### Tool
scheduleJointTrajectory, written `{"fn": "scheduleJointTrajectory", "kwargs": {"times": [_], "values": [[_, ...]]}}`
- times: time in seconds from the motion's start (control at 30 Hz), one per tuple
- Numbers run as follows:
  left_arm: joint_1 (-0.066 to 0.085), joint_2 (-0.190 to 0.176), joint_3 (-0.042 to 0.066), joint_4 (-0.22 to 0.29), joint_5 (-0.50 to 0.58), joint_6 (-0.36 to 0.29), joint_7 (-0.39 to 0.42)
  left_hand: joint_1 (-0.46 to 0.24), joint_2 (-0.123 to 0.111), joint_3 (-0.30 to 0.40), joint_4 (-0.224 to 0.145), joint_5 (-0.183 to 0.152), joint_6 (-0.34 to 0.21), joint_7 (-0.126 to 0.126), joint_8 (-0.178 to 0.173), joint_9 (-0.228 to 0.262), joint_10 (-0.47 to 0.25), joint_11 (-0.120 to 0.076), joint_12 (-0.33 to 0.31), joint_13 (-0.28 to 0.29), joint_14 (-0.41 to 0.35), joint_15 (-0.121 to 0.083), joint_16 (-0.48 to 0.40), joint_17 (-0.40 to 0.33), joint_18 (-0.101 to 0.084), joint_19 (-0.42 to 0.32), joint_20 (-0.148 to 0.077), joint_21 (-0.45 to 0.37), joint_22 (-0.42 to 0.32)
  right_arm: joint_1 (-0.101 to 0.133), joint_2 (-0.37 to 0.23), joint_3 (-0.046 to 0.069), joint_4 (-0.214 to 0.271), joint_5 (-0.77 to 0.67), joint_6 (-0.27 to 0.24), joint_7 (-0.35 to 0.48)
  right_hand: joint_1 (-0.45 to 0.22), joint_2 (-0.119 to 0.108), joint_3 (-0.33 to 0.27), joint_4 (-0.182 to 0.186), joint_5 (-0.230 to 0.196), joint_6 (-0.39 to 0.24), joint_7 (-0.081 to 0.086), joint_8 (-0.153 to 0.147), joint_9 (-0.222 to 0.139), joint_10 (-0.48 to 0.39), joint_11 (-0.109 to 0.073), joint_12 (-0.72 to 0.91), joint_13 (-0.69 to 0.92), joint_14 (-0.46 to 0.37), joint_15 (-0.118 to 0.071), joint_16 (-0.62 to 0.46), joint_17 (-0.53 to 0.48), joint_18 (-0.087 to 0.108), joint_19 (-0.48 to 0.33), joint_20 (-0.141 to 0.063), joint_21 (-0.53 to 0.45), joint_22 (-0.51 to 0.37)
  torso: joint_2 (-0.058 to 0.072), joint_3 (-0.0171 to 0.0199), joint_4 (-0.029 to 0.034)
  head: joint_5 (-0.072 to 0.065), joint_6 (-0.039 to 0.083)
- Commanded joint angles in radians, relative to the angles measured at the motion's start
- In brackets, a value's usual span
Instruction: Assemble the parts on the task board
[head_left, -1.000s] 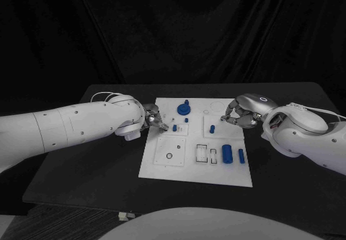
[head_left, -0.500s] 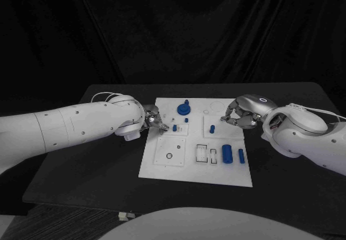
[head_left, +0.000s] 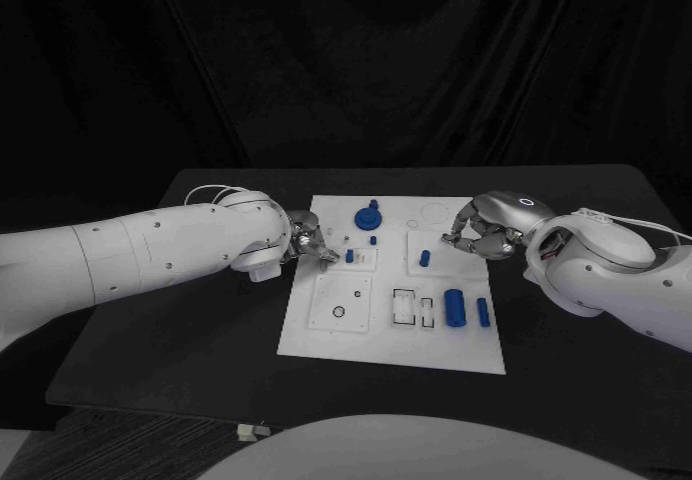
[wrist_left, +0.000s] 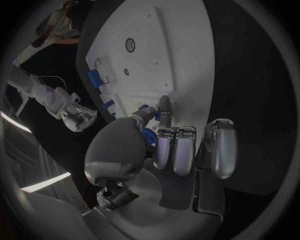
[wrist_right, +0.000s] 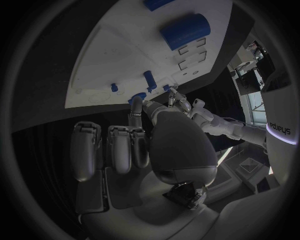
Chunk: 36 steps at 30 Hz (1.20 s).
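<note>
Left robot hand (head_left: 307, 243): fingers closed beside small blue part (wrist_left: 157, 115) on board (head_left: 378, 335). Right robot hand (head_left: 482, 234): fingers curled; grip cannot be told.

The word "sharpa" runs sideways on the white body (wrist_right: 279, 131) at the right wrist view's rim.

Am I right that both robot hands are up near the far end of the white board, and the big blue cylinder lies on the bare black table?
Not quite. The big blue cylinder lies on the white board, near its right edge, as the head view shows. Both robot hands, left and right, are indeed towards the far end.
</note>
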Motion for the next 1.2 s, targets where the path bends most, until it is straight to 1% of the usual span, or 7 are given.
{"fn": "scheduleJointTrajectory", "kwargs": {"times": [0.03,0.27,0.67,0.77,0.93,1.03,1.2], "values": [[-0.004,0.002,0.0,0.0,-0.001,0.013,0.021,-0.019,0.008,-0.015,0.022,-0.009,-0.009,0.0,0.0,0.001,0.106,-0.006,0.018,0.273,0.114,-0.011,0.014,0.268,0.03,-0.005,0.0,-0.016,0.217,-0.003,0.0,0.001,-0.001,-0.002,0.009,-0.021,0.022,0.002,0.018,-0.005,0.026,-0.004,-0.002,-0.017,0.013,0.107,0.006,-0.012,0.252,0.086,0.001,-0.024,0.128,-0.01,0.04,0.005,-0.027,0.236,0.0,0.0002,0.0003,-0.001,0.0],[-0.005,0.001,0.0,-0.001,-0.001,0.012,0.023,-0.039,-0.002,-0.047,0.048,-0.039,-0.031,0.006,0.007,0.011,0.106,-0.002,0.018,0.273,0.114,-0.008,0.014,0.268,0.031,-0.009,0.002,-0.022,0.215,-0.004,0.0,0.001,-0.002,-0.002,0.011,-0.022,0.023,0.003,0.019,-0.006,0.026,-0.004,-0.002,-0.017,0.013,0.107,0.006,-0.012,0.252,0.086,0.001,-0.025,0.127,-0.01,0.039,0.005,-0.028,0.236,0.0,0.0002,0.0003,-0.001,0.0],[-0.006,-0.001,0.0,0.001,-0.001,0.01,0.025,-0.052,-0.009,-0.072,0.067,-0.046,-0.037,0.007,0.017,0.02,0.106,0.0,0.018,0.273,0.114,-0.006,0.014,0.268,0.032,-0.011,0.004,-0.026,0.214,-0.004,0.001,0.001,-0.002,-0.002,0.016,-0.024,0.024,0.002,0.019,-0.007,0.027,-0.004,-0.002,-0.017,0.013,0.107,0.006,-0.012,0.252,0.086,0.001,-0.025,0.127,-0.01,0.039,0.005,-0.029,0.236,0.0,0.0004,0.0002,-0.002,0.0],[-0.006,-0.001,0.0,0.001,-0.001,0.009,0.026,-0.05,-0.01,-0.089,0.074,-0.045,-0.031,0.001,0.048,0.054,0.106,-0.004,0.018,0.273,0.114,-0.008,0.014,0.268,0.033,-0.012,0.003,-0.028,0.214,-0.004,0.001,0.001,-0.002,-0.002,0.018,-0.024,0.024,0.002,0.019,-0.007,0.027,-0.004,-0.002,-0.017,0.013,0.107,0.006,-0.012,0.252,0.086,0.001,-0.025,0.127,-0.01,0.039,0.005,-0.029,0.236,0.0,0.0003,0.0004,-0.003,0.0],[-0.006,-0.001,0.0,-0.001,-0.001,0.012,0.027,-0.041,-0.014,-0.104,0.076,-0.041,-0.042,-0.004,0.078,0.093,0.106,-0.007,0.018,0.273,0.114,-0.012,0.014,0.268,0.033,-0.012,0.001,-0.03,0.213,-0.004,0.002,0.001,-0.003,-0.002,0.02,-0.025,0.024,0.002,0.019,-0.007,0.027,-0.004,-0.002,-0.017,0.013,0.107,0.006,-0.012,0.252,0.086,0.001,-0.025,0.127,-0.01,0.039,0.005,-0.029,0.236,0.0,0.0001,0.0005,-0.003,0.0],[-0.006,-0.001,0.0,-0.001,-0.001,0.011,0.029,-0.04,-0.017,-0.11,0.077,-0.042,-0.048,-0.004,0.086,0.106,0.106,-0.008,0.018,0.273,0.114,-0.012,0.014,0.268,0.033,-0.012,0.0,-0.03,0.213,-0.004,0.003,0.001,-0.004,-0.002,0.022,-0.026,0.024,0.002,0.019,-0.007,0.027,-0.004,-0.002,-0.017,0.013,0.107,0.006,-0.012,0.252,0.086,0.001,-0.025,0.127,-0.01,0.039,0.005,-0.029,0.236,0.0,0.0003,0.0002,-0.002,0.0],[-0.006,-0.003,0.0,0.0,-0.001,0.009,0.029,-0.028,-0.017,-0.133,0.082,-0.065,-0.067,-0.009,0.137,0.178,0.106,-0.012,0.018,0.273,0.114,-0.015,0.014,0.268,0.033,-0.011,-0.003,-0.031,0.213,-0.005,0.005,0.001,-0.006,-0.002,0.026,-0.027,0.025,0.002,0.02,-0.008,0.028,-0.004,-0.002,-0.018,0.013,0.107,0.006,-0.012,0.252,0.086,0.001,-0.025,0.127,-0.009,0.039,0.005,-0.029,0.236,0.0,0.0001,0.0002,-0.001,0.0]]}}
